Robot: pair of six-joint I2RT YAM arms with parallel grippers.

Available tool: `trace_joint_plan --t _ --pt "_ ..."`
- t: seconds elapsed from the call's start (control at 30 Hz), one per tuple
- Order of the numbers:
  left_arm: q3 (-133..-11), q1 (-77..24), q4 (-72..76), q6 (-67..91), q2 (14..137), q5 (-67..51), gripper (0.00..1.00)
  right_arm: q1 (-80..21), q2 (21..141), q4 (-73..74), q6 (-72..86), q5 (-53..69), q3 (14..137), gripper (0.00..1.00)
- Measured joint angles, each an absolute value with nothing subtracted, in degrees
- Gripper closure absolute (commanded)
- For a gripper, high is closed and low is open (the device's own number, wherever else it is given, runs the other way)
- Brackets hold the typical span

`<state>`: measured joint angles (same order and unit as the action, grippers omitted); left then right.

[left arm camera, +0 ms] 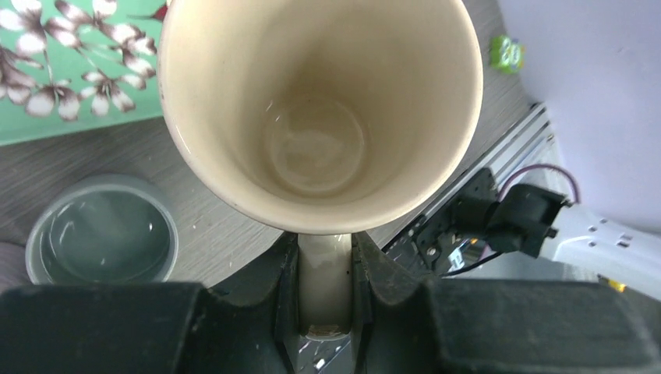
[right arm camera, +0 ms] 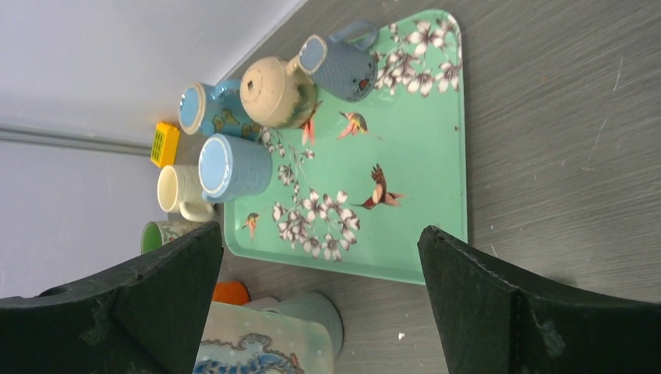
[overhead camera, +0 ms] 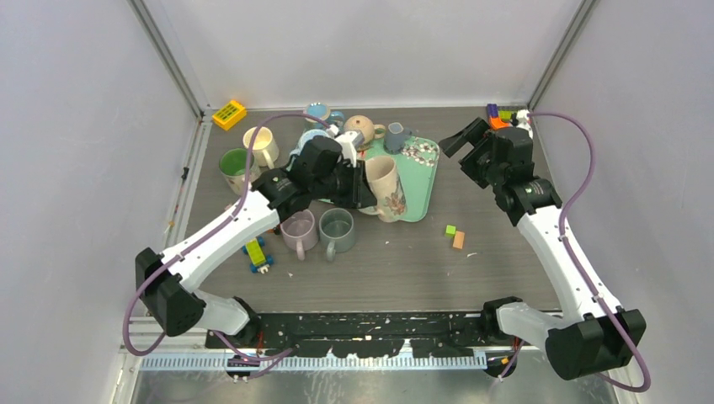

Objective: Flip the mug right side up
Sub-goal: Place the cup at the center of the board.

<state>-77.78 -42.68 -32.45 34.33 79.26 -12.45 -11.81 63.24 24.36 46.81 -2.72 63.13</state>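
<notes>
The left hand [left arm camera: 323, 273] clamps the cream mug [left arm camera: 319, 117] by its handle, by the floral tray [overhead camera: 421, 189]; the right hand [right arm camera: 318, 249] stands wide apart, empty.

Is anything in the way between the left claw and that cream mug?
Nothing visible. The left gripper is shut on the mug by its handle, so they touch directly. The right gripper stands open, off to the side.

Open tabletop [overhead camera: 497, 261] right of the tray [overhead camera: 421, 185] — mug [overhead camera: 383, 185] and cups [overhead camera: 396, 135] thick on its left.
</notes>
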Motion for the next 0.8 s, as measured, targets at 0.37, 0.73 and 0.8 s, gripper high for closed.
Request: trace_joint_plan --t 0.37,0.73,0.8 --pt "-67.83 -50.85 -32.40 30.57 78.52 -3.66 1.00 -11.14 65.36 22.83 49.01 3.42 59.11 0.00" --pt "-60.55 -56.58 -27.81 26.44 78.52 5.04 1.00 -11.00 66.06 20.78 49.54 4.43 57.89 0.00" --pt "-59.79 -57.87 -26.79 25.67 78.52 6.70 1.00 -10.90 66.15 20.58 49.58 4.60 57.76 0.00"
